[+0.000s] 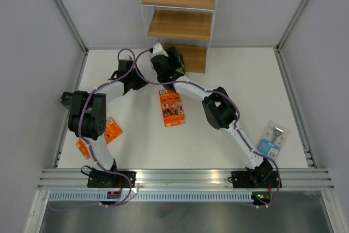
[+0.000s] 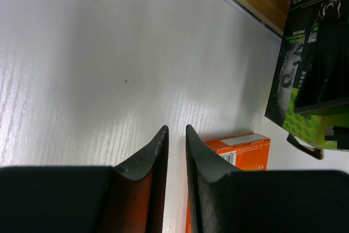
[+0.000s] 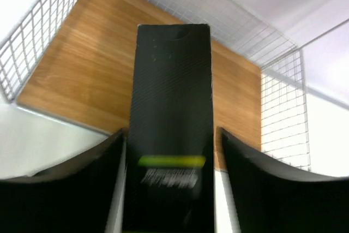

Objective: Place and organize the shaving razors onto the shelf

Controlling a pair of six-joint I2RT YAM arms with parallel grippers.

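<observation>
A black-and-green razor pack (image 3: 172, 96) stands on end between the fingers of my right gripper (image 3: 172, 130), over the front edge of the shelf's lowest wooden board (image 3: 76, 75). The jaws are spread, and a gap shows beside the right finger. The left wrist view shows the same pack (image 2: 305, 75) next to the shelf. My left gripper (image 2: 176, 129) hovers low over the table with its fingers nearly together and nothing between them. An orange pack (image 1: 172, 107) lies flat mid-table, just beside the left fingers (image 2: 240, 151). The shelf (image 1: 180, 25) stands at the back.
Two more orange packs (image 1: 112, 129) (image 1: 82, 147) lie by the left arm's elbow at the table's left edge. A light blue blister pack (image 1: 271, 140) lies at the right front. White wire mesh (image 3: 283, 107) walls the shelf's sides and back.
</observation>
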